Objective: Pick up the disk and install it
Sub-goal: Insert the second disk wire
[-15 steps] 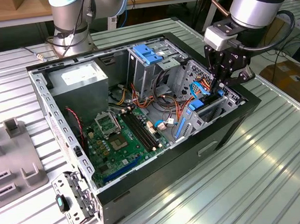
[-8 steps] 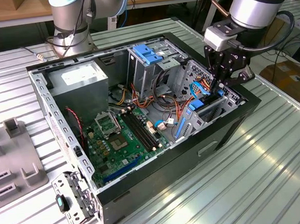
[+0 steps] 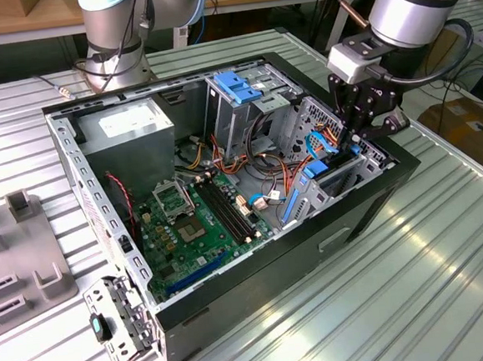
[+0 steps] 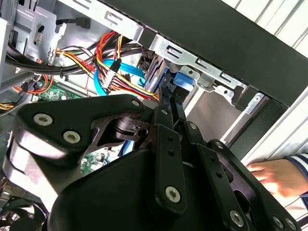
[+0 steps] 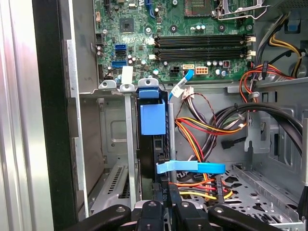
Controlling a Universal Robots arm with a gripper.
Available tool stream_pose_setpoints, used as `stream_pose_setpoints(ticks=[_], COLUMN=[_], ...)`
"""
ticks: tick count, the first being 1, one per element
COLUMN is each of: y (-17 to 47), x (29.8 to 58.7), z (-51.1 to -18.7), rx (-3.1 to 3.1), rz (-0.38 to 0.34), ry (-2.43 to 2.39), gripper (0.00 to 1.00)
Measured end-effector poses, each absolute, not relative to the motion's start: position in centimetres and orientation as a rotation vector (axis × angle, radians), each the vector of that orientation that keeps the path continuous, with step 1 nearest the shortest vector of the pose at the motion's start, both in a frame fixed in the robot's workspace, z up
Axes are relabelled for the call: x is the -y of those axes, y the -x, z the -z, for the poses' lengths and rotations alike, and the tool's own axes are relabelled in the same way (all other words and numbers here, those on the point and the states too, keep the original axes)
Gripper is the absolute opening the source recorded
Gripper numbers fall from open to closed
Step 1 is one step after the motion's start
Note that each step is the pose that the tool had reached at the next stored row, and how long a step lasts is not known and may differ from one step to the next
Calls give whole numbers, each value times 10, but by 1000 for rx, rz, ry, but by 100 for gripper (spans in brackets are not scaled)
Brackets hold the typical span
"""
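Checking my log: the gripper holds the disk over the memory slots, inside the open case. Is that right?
Not over the memory slots. The gripper holds the disk at the drive bay on the exterior view's right, inside the open case, as the exterior view shows.

Ribbed metal table (image 3: 447, 239), wooden bench (image 3: 11, 23) behind

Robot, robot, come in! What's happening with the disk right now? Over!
Tool down inside the case, over the drive bay. Disk standing on edge in the bay, tool right at its end. Cables crowd close beside it. A hand rests outside the case.
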State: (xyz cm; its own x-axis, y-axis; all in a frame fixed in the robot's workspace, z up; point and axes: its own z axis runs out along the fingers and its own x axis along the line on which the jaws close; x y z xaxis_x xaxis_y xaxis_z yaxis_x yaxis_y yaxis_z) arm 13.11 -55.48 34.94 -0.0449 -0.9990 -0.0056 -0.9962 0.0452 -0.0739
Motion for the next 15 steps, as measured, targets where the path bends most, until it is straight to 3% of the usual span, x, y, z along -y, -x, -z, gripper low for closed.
stream_pose_setpoints(ticks=[15], y=[-130], x=[555], z=[-347], rx=[-2230], rz=[76], ry=[2132], gripper=[17])
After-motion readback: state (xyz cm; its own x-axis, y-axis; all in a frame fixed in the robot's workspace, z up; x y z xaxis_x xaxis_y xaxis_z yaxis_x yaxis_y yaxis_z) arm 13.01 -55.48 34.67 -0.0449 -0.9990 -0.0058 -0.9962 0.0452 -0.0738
